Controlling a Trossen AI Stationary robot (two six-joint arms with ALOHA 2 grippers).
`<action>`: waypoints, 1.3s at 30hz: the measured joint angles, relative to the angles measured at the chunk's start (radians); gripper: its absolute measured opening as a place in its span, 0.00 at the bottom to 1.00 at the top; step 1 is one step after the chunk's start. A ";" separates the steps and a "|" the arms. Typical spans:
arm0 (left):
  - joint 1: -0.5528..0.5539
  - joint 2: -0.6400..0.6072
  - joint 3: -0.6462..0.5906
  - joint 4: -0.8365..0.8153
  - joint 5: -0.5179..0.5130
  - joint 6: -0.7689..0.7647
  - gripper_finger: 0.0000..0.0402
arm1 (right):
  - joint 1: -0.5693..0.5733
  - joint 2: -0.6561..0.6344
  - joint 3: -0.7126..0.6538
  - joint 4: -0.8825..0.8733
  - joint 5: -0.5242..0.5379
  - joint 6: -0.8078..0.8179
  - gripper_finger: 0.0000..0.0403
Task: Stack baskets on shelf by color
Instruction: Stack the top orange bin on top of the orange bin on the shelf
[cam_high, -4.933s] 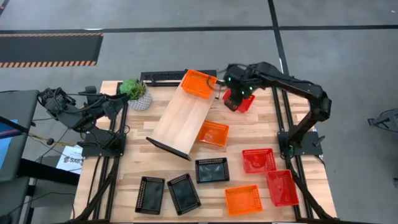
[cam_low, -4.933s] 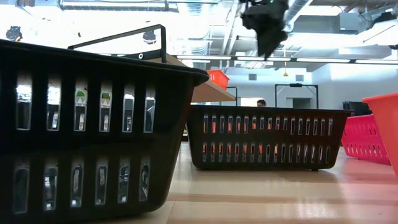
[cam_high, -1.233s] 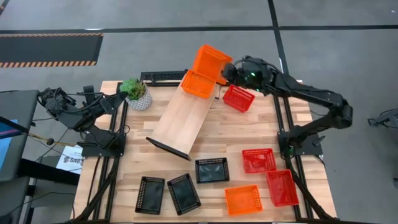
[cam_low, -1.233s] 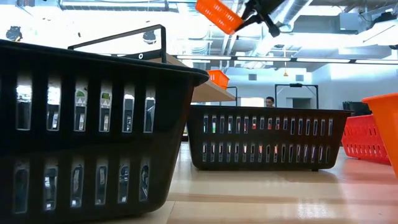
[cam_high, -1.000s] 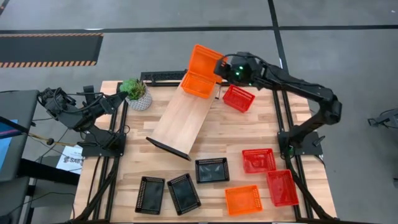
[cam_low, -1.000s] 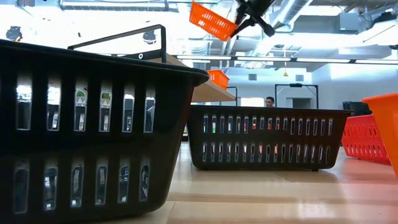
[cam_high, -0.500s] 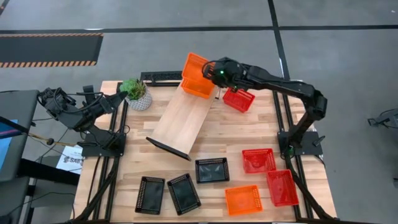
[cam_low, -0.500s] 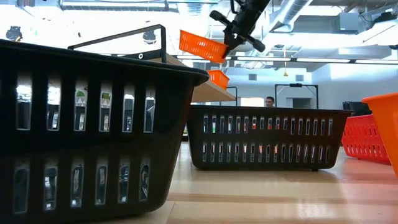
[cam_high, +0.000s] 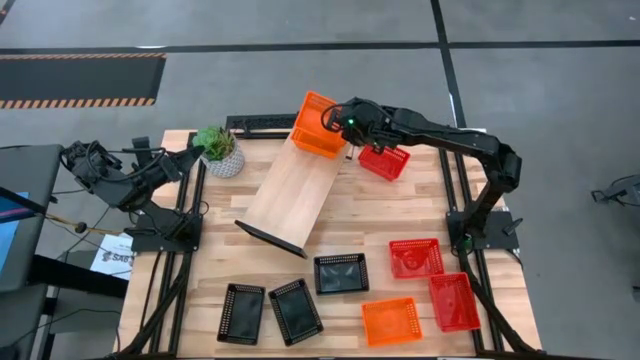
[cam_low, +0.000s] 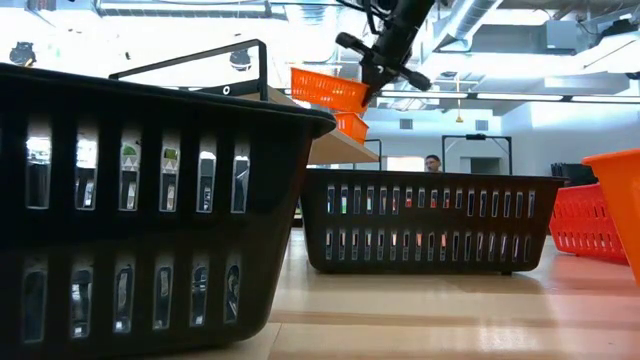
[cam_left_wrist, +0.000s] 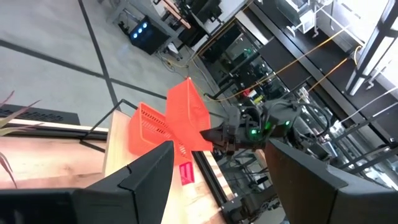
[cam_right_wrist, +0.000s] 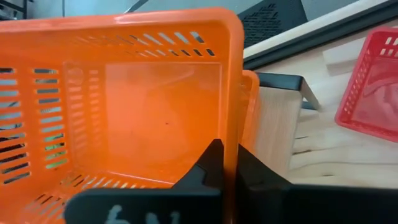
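Seen from above: a slatted wooden bench (cam_high: 400, 215) with a long light-wood shelf (cam_high: 290, 195) lying slantwise across its middle. At the shelf's far end, an orange basket (cam_high: 322, 143) resting on the board, and directly over it a second orange basket (cam_high: 312, 110), pinched at its rim wall by the right end effector (cam_high: 338, 118), fingers closed on the thin plastic, held just above and partly nested into the lower one. Just beside that arm, a red basket (cam_high: 383, 160) on the bench. Toward the near edge: three black baskets (cam_high: 290, 296) in a loose row, a third orange basket (cam_high: 392, 321), and two more red baskets (cam_high: 435, 280) near the right side. A small potted plant (cam_high: 219, 149) at the far left corner. Left end effector (cam_high: 196, 156) parked beside the plant, well apart from the shelf, fingers spread wide, holding nothing. From bench height, the held basket (cam_low: 328, 88) hanging close over the lower one (cam_low: 351, 125), and a person (cam_low: 432, 163) far off in the room behind.
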 joint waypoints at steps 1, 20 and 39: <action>0.000 0.000 0.000 0.000 0.000 0.000 0.60 | 0.000 0.000 0.000 0.000 0.000 0.000 0.05; 0.000 0.000 0.000 0.000 -0.007 0.000 0.60 | 0.006 0.000 0.000 -0.003 0.001 -0.008 0.09; 0.000 0.000 0.000 0.000 0.002 -0.006 0.60 | 0.006 0.000 0.000 -0.002 0.001 -0.014 0.24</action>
